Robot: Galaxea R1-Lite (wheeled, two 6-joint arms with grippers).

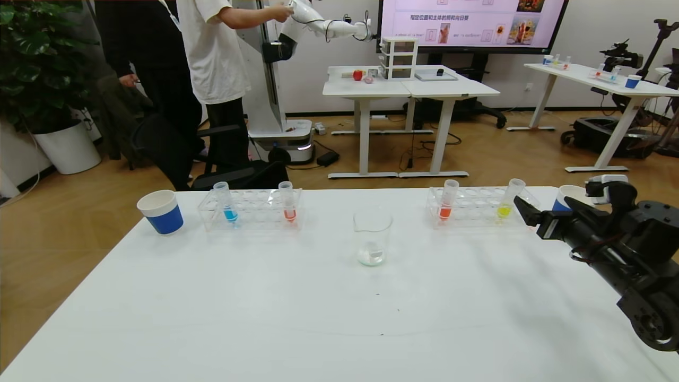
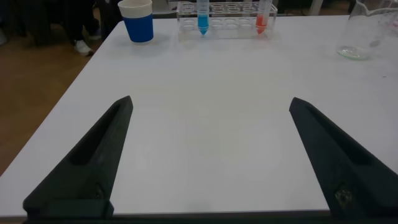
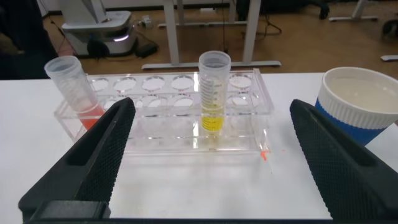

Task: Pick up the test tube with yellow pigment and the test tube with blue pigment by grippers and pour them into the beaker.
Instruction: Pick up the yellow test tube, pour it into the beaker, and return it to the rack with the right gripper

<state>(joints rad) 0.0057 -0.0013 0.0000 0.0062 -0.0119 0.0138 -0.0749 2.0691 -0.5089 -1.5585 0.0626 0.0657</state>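
The test tube with yellow pigment (image 1: 505, 205) stands upright in the right clear rack (image 1: 472, 212). In the right wrist view this tube (image 3: 213, 93) is straight ahead, a short way beyond the fingertips. My right gripper (image 1: 530, 215) (image 3: 211, 104) is open and empty just right of the rack. The test tube with blue pigment (image 1: 228, 204) (image 2: 203, 17) stands in the left rack (image 1: 254, 213). The beaker (image 1: 373, 236) (image 2: 365, 34) stands between the racks. My left gripper (image 2: 210, 99) is open over bare table, outside the head view.
Each rack also holds an orange-red tube (image 1: 288, 204) (image 1: 447, 204). A blue-banded paper cup (image 1: 160, 212) stands left of the left rack, and another (image 1: 565, 197) (image 3: 360, 102) right of the right rack, close to my right gripper. The white table (image 1: 318, 318) spreads in front.
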